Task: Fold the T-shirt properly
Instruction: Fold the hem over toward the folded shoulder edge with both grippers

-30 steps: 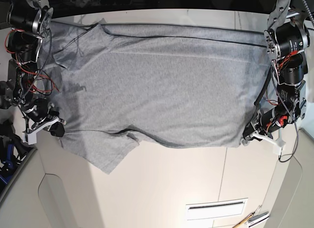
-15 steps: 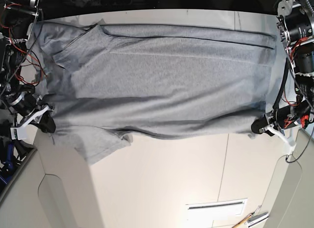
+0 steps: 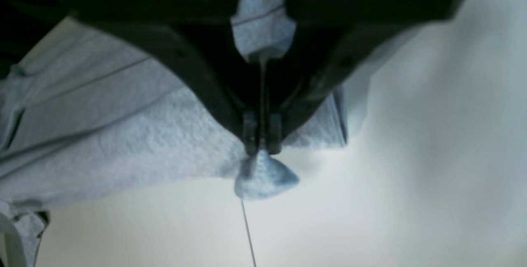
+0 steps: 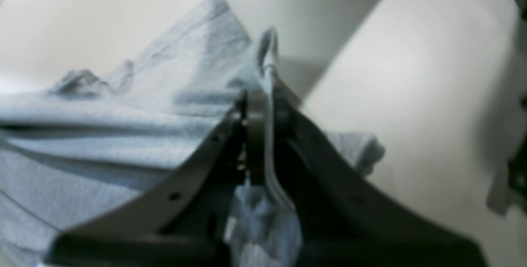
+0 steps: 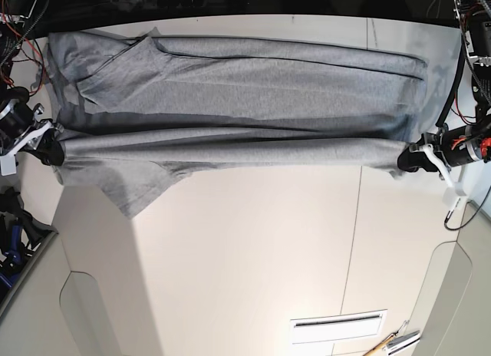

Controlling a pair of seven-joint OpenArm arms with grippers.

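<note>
The heather-grey T-shirt [image 5: 245, 95] lies spread across the far half of the white table [image 5: 245, 248], its near edge lifted into a taut fold that runs between the two arms. My left gripper [image 5: 406, 158] is shut on the hem corner at the right of the base view. In the left wrist view a small tuft of T-shirt [image 3: 263, 178] pokes out past the left gripper [image 3: 262, 145]. My right gripper [image 5: 54, 150] is shut on the fabric at the left. In the right wrist view T-shirt [image 4: 123, 106] cloth runs between the closed fingers of the right gripper [image 4: 263, 106]. A sleeve [image 5: 142, 189] hangs loose below the fold.
A white slotted plate [image 5: 337, 325] is set into the near part of the table. Small tools [image 5: 391, 342] lie at the near right edge. Dark clutter [image 5: 11, 233] sits off the table's left side. A seam [image 5: 353, 233] runs across the tabletop.
Both grippers have carried the shirt's near edge away from the camera and slightly outward. The fold line has moved up and the cloth between them has pulled straight.
</note>
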